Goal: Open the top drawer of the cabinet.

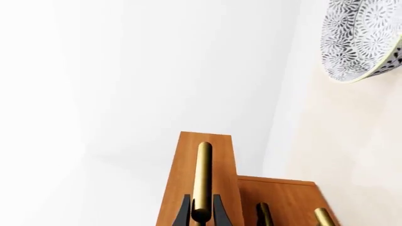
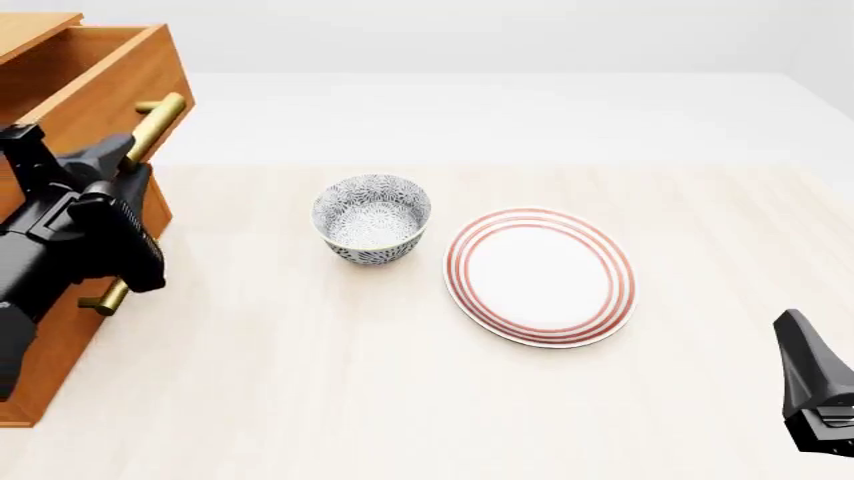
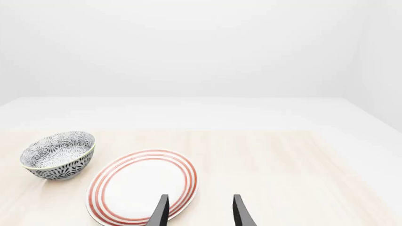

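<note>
The cabinet stands at the table's left edge. Its top drawer sticks out past the two drawers below it. My left gripper is at the drawer's brass bar handle. In the left wrist view the two black fingers of the left gripper are shut on either side of the handle, in front of the drawer's front panel. My right gripper hovers low over the table's near right corner. The right wrist view shows this gripper open with nothing between its fingers.
A blue-patterned bowl sits mid-table, right of the cabinet. A white plate with red rings lies beside it. The lower drawers' brass handles show below the top one. The right wrist view shows the bowl and plate ahead.
</note>
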Robot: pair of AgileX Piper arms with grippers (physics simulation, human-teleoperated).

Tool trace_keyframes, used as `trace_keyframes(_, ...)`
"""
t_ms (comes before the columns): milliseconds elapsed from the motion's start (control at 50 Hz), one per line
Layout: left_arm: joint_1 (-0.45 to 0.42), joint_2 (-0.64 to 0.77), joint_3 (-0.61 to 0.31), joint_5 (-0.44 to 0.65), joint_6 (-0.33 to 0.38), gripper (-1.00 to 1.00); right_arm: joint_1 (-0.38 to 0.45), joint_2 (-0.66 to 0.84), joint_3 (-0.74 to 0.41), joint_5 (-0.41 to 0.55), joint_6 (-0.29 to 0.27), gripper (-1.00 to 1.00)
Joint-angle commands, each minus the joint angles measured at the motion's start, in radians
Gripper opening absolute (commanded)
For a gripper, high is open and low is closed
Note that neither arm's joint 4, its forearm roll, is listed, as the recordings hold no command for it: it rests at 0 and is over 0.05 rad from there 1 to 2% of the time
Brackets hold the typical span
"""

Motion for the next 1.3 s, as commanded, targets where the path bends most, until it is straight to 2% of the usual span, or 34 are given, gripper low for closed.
trace_keyframes(20, -0.104, 0.003, 0.027, -0.011, -0.001, -1.0, 0.0, 0.0, 0.0, 0.0, 0.0, 1.0)
trace_keyframes(220, -0.123, -0.039, 0.048, -0.001, -0.005, -1.0, 0.0, 0.0, 0.0, 0.0, 0.0, 1.0)
trace_keyframes(240, -0.131, -0.04, 0.046, 0.002, -0.009, 1.0, 0.0, 0.0, 0.0, 0.0, 0.0, 1.0)
trace_keyframes(460, -0.177, -0.045, 0.069, -0.019, 0.018, 1.0, 0.0, 0.0, 0.0, 0.0, 0.0, 1.0)
trace_keyframes(480, -0.174, -0.046, 0.082, -0.037, 0.023, 1.0, 0.0, 0.0, 0.0, 0.0, 0.0, 1.0)
trace_keyframes(500, -0.157, -0.03, 0.121, -0.101, 0.059, 1.0, 0.0, 0.0, 0.0, 0.0, 0.0, 1.0)
trace_keyframes(540, -0.191, -0.041, 0.085, -0.047, 0.017, 1.0, 0.0, 0.0, 0.0, 0.0, 0.0, 1.0)
trace_keyframes(680, -0.189, -0.07, 0.131, -0.073, 0.039, 1.0, 0.0, 0.0, 0.0, 0.0, 0.0, 1.0)
trace_keyframes(840, -0.198, -0.168, 0.131, 0.0, 0.021, 1.0, 0.0, 0.0, 0.0, 0.0, 0.0, 1.0)
trace_keyframes(980, -0.21, -0.259, 0.085, 0.133, -0.051, 1.0, 0.0, 0.0, 0.0, 0.0, 0.0, 1.0)
trace_keyframes(1000, -0.215, -0.288, 0.06, 0.194, -0.093, 1.0, 0.0, 0.0, 0.0, 0.0, 0.0, 1.0)
trace_keyframes(1020, -0.215, -0.29, 0.059, 0.196, -0.093, 1.0, 0.0, 0.0, 0.0, 0.0, 0.0, 1.0)
trace_keyframes(1140, -0.215, -0.321, -0.005, 0.327, -0.205, 1.0, 0.0, 0.0, 0.0, 0.0, 0.0, 1.0)
trace_keyframes(1220, -0.218, -0.338, -0.022, 0.36, -0.244, 1.0, 0.0, 0.0, 0.0, 0.0, 0.0, 1.0)
trace_keyframes(1300, -0.177, -0.392, -0.03, 0.42, -0.293, 1.0, 0.0, 0.0, 0.0, 0.0, 0.0, 1.0)
